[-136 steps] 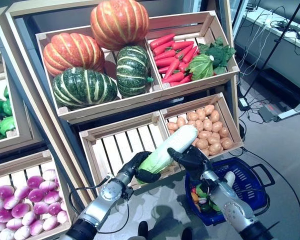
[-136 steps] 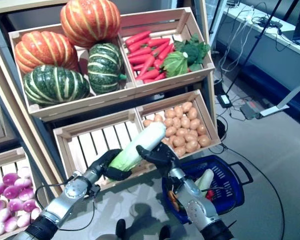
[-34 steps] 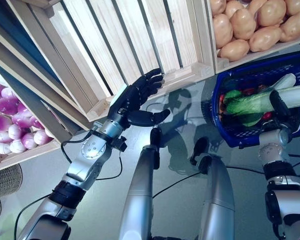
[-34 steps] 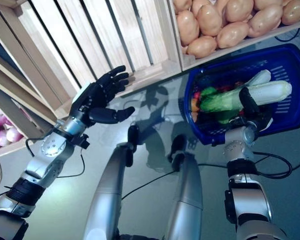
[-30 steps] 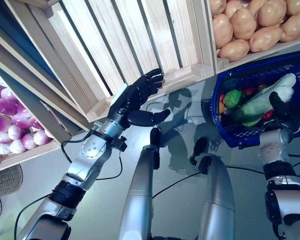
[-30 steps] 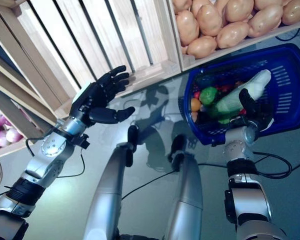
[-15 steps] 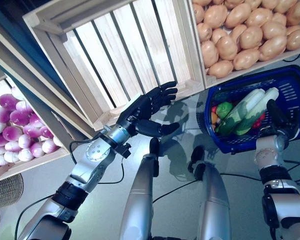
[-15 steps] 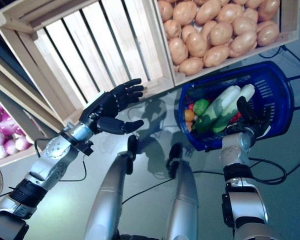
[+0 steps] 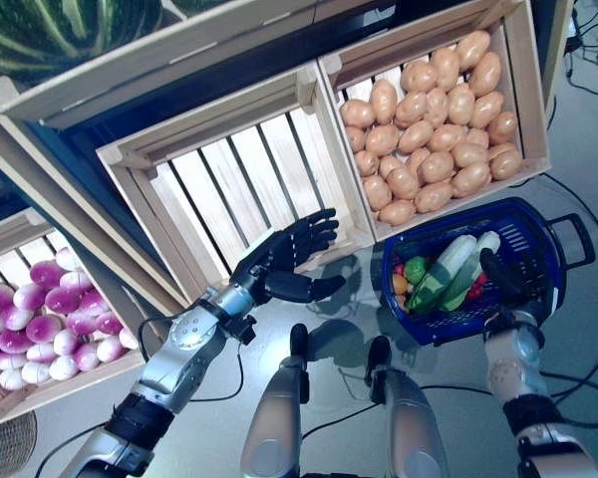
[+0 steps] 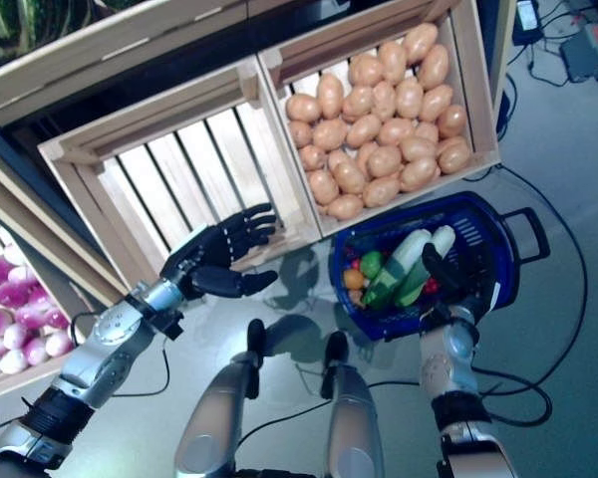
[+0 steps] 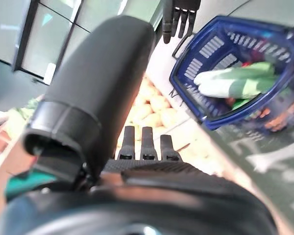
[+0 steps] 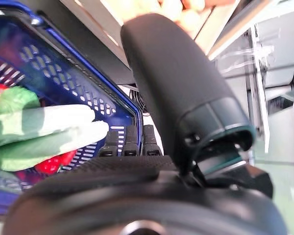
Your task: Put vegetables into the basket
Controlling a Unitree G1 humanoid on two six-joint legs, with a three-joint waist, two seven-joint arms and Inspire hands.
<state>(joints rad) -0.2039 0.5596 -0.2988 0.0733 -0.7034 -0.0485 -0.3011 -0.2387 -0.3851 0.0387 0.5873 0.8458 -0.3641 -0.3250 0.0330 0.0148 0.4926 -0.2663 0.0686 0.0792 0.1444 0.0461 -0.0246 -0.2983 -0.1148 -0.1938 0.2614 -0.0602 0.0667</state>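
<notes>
The blue plastic basket (image 9: 556,251) stands on the floor at the right, below the potato crate. Two long white-and-green cabbages (image 9: 445,275) lie in it across smaller green, orange and red vegetables. They also show in the right wrist view (image 12: 44,129) and the left wrist view (image 11: 235,81). My right hand (image 9: 505,279) is open with straight fingers over the basket's near rim, beside the cabbages, holding nothing. My left hand (image 9: 284,265) is open and empty in front of the bare slatted crate (image 9: 234,189).
The wooden stand rises behind, with a crate of potatoes (image 9: 434,129) just above the basket and a low crate of purple-white turnips (image 9: 40,324) at the left. A black cable (image 9: 588,383) runs over the grey floor at the right.
The camera has tilted up, so the picture has shifted. The long cabbage left my right hand and lies in the basket. My right hand stays by the rim; my left hand stays open.
</notes>
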